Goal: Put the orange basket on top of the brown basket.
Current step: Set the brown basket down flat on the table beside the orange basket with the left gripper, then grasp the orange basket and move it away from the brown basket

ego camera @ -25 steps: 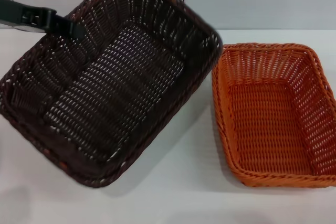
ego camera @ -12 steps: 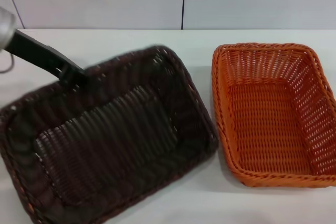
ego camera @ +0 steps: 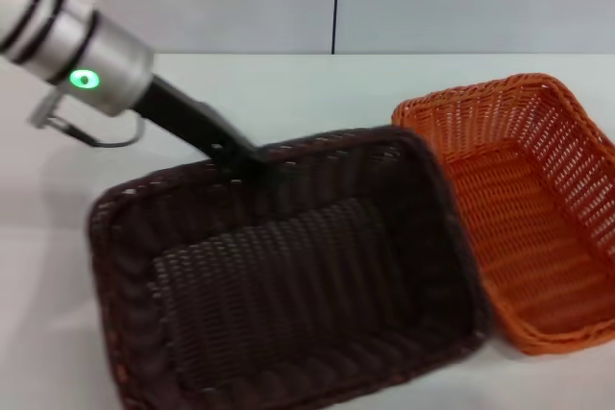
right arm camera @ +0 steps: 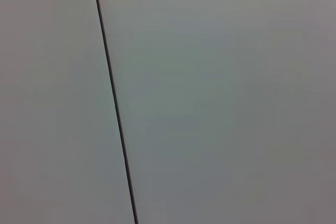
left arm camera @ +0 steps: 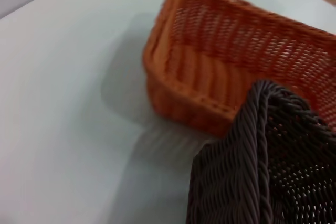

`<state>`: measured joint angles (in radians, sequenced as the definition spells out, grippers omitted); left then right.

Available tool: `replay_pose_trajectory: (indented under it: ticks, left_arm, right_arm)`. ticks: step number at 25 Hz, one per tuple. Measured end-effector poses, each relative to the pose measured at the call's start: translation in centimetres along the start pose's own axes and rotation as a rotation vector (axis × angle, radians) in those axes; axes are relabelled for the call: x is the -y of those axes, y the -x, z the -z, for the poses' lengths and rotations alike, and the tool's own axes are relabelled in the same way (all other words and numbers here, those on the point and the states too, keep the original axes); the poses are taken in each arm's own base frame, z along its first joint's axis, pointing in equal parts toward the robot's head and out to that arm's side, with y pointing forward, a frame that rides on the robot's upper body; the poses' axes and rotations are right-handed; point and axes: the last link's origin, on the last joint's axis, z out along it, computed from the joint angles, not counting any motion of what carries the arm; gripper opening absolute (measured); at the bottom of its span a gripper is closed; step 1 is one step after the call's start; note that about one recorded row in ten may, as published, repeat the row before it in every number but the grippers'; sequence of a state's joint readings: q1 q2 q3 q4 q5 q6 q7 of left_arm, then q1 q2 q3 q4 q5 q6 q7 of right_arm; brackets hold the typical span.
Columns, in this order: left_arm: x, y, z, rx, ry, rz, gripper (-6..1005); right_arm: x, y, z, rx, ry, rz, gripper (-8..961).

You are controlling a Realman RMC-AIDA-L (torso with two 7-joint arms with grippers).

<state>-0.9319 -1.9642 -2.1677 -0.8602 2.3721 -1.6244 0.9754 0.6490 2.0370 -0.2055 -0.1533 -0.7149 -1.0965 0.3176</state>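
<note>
Left pincer (ego camera: 248, 158) closed on the far rim of the brown basket (ego camera: 288, 285), which it holds against the orange basket (ego camera: 538, 228); the right pincer is out of view. The brown basket's near-side corner overlaps and presses the orange basket's rim, turning the orange basket on the table (ego camera: 288, 93). Stacking is not begun: the orange basket remains beside, not upon, the brown one.

You've got only a plain pale wall panel (right arm camera: 220, 98) here, with one thin dark seam (right arm camera: 113, 98) crossing it (slightly slanted).
</note>
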Motion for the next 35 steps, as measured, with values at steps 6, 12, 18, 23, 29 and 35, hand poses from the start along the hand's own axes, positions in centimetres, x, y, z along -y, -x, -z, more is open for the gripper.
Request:
replay_pose_trajectory:
  ticks: [6,12,18,23,29,35]
  left_arm:
    - [-1.7,-2.6,-3.1,-0.01,0.045,-0.076,236]
    - [-1.9,-3.1,-3.7,0.028,0.039,-0.079,241]
    - [-1.4,-3.4,-3.7,0.017,-0.012,-0.068,246]
    - [-0.5,-3.8,-2.7,-0.054,-0.058,-0.053,397]
    - [0.8,-4.5,-0.7,-0.297,-0.139,-0.006,633]
    - [2.2,-3.8,2.1,-0.751,-0.177,0.029,833]
  right_arm:
    - [0.1,0.0,0.1,0.001,-0.001,0.001,713]
    - [0.1,-0.1,0.1,-0.004,-0.003,0.0,713]
    - [0.1,-0.1,0.0,-0.005,-0.002,-0.001,713]
    - [-0.1,-0.1,-0.1,-0.009,0.005,-0.019,713]
    - [-0.8,0.6,-1.3,-0.054,0.157,-0.091,713]
    - [-2.7,3.9,-3.0,-0.223,0.562,-0.083,713]
